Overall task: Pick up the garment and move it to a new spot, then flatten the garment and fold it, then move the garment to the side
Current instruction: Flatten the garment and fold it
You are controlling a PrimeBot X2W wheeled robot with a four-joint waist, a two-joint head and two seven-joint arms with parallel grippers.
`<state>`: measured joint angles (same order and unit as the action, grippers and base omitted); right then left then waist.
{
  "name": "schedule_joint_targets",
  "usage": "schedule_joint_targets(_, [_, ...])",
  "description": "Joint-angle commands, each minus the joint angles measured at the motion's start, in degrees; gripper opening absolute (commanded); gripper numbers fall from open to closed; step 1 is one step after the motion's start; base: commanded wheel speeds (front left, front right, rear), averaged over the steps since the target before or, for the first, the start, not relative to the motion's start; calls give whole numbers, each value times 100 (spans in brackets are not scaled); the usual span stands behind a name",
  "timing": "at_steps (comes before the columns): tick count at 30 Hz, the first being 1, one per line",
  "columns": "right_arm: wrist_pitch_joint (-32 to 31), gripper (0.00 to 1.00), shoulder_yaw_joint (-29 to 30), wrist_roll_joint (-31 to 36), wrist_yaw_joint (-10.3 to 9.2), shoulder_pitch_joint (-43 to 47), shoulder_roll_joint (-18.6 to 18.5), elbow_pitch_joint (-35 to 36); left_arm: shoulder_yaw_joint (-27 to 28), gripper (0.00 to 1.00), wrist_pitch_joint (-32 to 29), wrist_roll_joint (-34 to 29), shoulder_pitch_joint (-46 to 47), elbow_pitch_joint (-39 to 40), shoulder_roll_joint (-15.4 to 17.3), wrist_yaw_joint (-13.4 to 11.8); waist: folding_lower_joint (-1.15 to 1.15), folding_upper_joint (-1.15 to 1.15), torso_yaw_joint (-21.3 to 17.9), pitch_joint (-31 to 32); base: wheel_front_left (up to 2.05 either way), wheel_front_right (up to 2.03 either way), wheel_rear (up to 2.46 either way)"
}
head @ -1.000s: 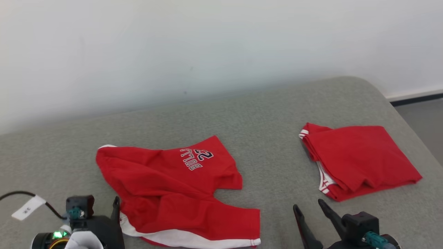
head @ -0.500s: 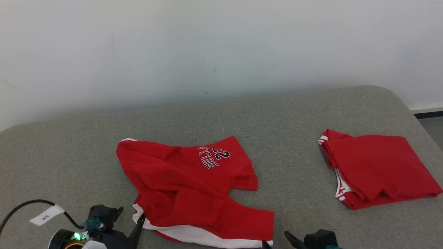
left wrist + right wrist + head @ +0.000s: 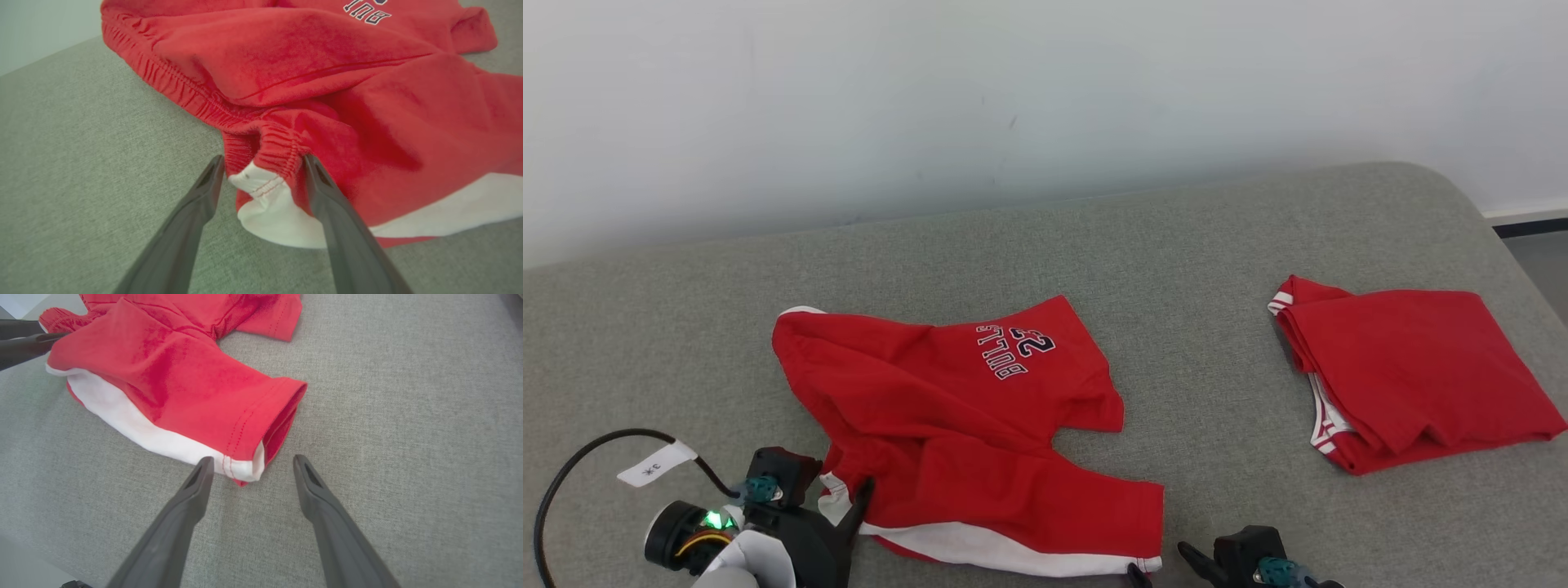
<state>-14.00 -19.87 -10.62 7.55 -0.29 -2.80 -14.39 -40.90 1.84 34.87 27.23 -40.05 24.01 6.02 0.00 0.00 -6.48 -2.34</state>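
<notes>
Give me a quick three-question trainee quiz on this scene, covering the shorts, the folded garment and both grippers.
1. True or false: the left gripper is shut on the crumpled shorts.
2. In the head view, the folded garment lies where relative to the shorts? A) robot's left B) robot's right C) on top of them
3. Which part of the shorts lies just ahead of the right gripper?
Key: 1 false, it is open, with its fingers either side of the waistband. 2 B. 3 a leg hem corner.

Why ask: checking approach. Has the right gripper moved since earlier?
Yes: the right gripper moved left, toward the crumpled red fabric shorts, away from the folded red garment.
</notes>
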Motion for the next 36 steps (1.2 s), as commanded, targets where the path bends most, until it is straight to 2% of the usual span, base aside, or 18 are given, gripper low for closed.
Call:
schedule_joint_targets(1, [47,100,-3,18,-15,-68,2,-42,-17,90,-19,-20,45,-2,11,-1,0,0,19,-37,0,0,0])
schedule_joint_targets(2, [53,100,-25,4,-15,-89,3,-71,-30,78,-21,-18,61,-1,4,3,0,0,34,-56,0,0,0])
schedule_joint_targets(3, [71,100,-58,2,-15,-108,3,-96,-38,51,-19,-17,72,-5,-2,7,0,0,47,-66,0,0,0])
schedule_joint_targets(6, [106,100,-138,104,-15,-146,0,-167,-51,11,-12,-2,97,-26,-23,9,0,0,85,-89,0,0,0])
schedule_joint_targets(8, [147,100,-153,192,-15,-161,0,-164,-51,0,6,13,99,-46,-32,-15,0,0,97,-93,0,0,0])
schedule_joint_targets(19, [71,100,-197,458,-15,-154,-4,-175,-71,0,24,109,-25,-39,-90,-92,0,0,89,-76,0,0,0])
schedule_joint_targets(20, [76,86,-207,413,-15,-142,-3,-185,-72,0,19,112,-30,-27,-90,-101,0,0,94,-73,0,0,0])
schedule_joint_targets(21, [75,66,-214,388,-15,-131,-2,-199,-74,0,12,115,-35,-14,-86,-101,0,0,99,-71,0,0,0])
schedule_joint_targets(22, [83,58,-223,371,-15,-133,-2,-213,-76,0,7,122,-40,1,-82,-113,0,0,103,-68,0,0,0])
schedule_joint_targets(23, [82,46,-233,353,-15,-140,-1,-230,-77,0,-4,126,-43,15,-78,-127,0,0,106,-66,0,0,0])
schedule_joint_targets(24, [68,42,-247,352,-15,-153,-1,-243,-78,0,-15,133,-48,29,-71,-140,0,0,108,-63,0,0,0])
schedule_joint_targets(25, [56,34,-254,338,-15,-170,0,-248,-80,0,-26,142,-57,45,-65,-143,0,0,108,-62,0,0,0])
schedule_joint_targets(27, [46,0,-261,314,-15,-192,-1,-260,-80,0,-29,160,-68,76,-56,-175,0,0,108,-58,0,0,0])
schedule_joint_targets(31, [44,0,-234,305,-15,-174,0,-258,-61,0,-45,196,-108,149,-59,-266,0,0,104,-16,0,0,0])
schedule_joint_targets(36, [196,0,-79,81,-15,-138,-1,-85,285,0,293,420,-171,392,-103,-532,0,0,85,119,0,0,0])
